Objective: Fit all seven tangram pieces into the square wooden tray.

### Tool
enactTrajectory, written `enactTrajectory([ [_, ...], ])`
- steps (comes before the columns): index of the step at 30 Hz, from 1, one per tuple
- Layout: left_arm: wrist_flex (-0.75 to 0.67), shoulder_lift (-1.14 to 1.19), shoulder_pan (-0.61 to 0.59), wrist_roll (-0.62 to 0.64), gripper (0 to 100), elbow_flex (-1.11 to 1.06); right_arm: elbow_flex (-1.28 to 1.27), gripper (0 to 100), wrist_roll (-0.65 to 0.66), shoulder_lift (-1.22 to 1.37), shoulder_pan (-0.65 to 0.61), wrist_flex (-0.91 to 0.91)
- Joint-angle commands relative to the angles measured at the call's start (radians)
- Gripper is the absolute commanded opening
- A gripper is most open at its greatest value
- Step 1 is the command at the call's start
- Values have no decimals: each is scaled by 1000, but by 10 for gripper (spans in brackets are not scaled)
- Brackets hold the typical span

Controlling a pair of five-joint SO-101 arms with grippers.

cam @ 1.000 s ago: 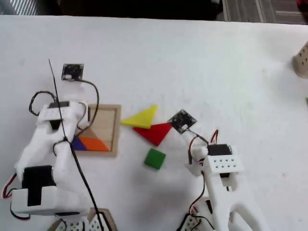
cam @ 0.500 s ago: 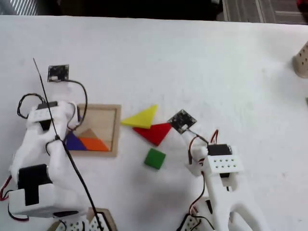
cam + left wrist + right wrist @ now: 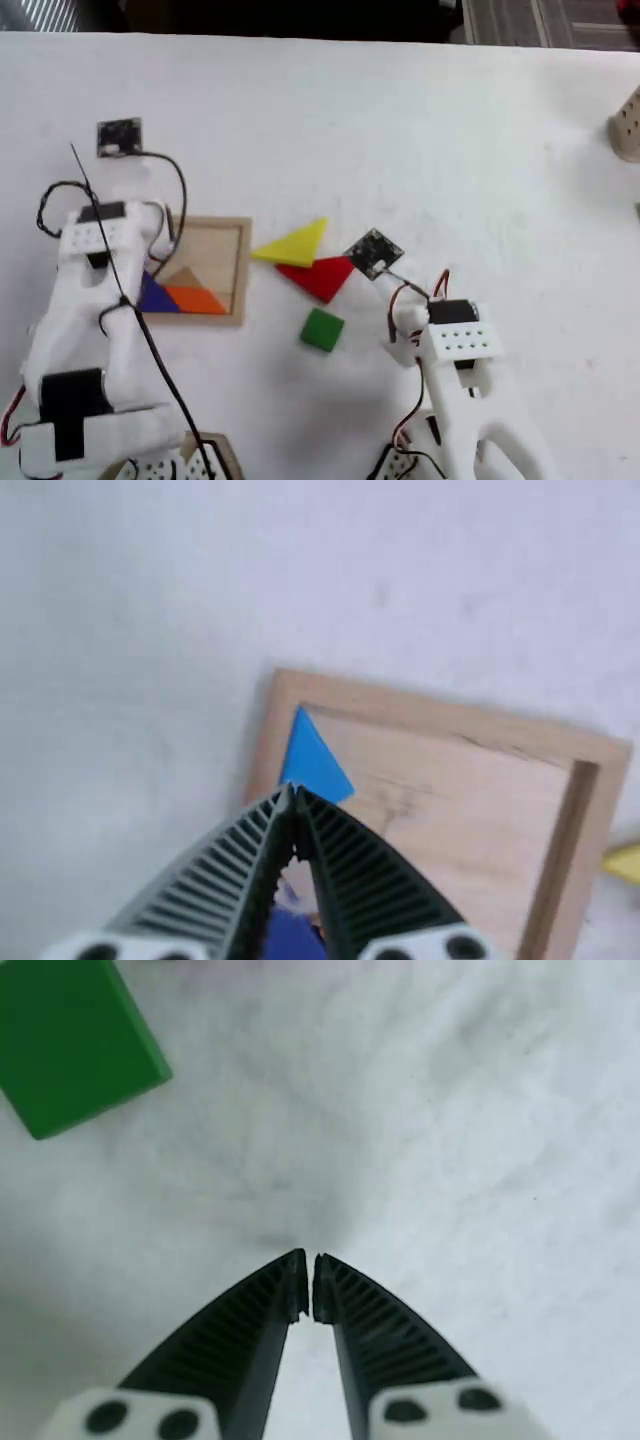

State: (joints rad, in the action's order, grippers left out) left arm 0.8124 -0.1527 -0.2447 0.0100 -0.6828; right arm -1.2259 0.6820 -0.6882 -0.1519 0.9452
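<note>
On the left, the left arm (image 3: 95, 300) stands over the left edge of the square wooden tray (image 3: 246, 262), and from above it covers that rim. My left hand (image 3: 295, 802) is closed, tips pressed together and holding nothing. It hangs just inside the tray's rim. A blue piece (image 3: 315, 765) lies flat just past the tips, with one edge along the rim and its point toward a corner. An orange piece (image 3: 197, 299) sits next to a darker blue one, and both lie along the tray edge nearest the arms' bases. The far right part of the tray shows plain wood up to the far and right rims, so that is where I have room.

Right of the tray, out on the table (image 3: 450, 130), the yellow triangle (image 3: 297, 243) lies near the tray's far right corner. The red triangle (image 3: 320, 277) sits along the yellow triangle's lower edge, but I cannot tell whether they touch. The green square (image 3: 322, 329) lies apart from both, closer to the bases, with white table on every side.

Further right stands the right arm (image 3: 455, 350). Its camera board (image 3: 373, 252) overlaps the red triangle's right corner in the high view. My right hand (image 3: 305, 1288) is closed to a hairline slit and grips nothing. It hovers over white table with the green square well off the tips. Beyond the arm, a wide stretch of table runs to a perforated wooden block (image 3: 628, 125) at the right edge.
</note>
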Motion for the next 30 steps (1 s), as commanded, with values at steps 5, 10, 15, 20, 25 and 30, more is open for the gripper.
enactTrajectory([
  [5,-198,-318,7,-31,26,-288,3,19,14,-24,-19,-2],
  [10,-255,-386,-51,-54,28,-327,3,99,11,-24,-19,2],
  [15,-262,-283,-61,-54,116,-259,28,152,51,-38,-94,82],
  [20,-255,-136,-93,-54,146,-152,75,159,46,-159,-266,163],
  [25,-253,-54,-93,-54,146,-91,72,273,41,-263,-452,203],
  [30,-253,-51,-91,-54,146,-87,58,288,-21,-263,-575,127],
])
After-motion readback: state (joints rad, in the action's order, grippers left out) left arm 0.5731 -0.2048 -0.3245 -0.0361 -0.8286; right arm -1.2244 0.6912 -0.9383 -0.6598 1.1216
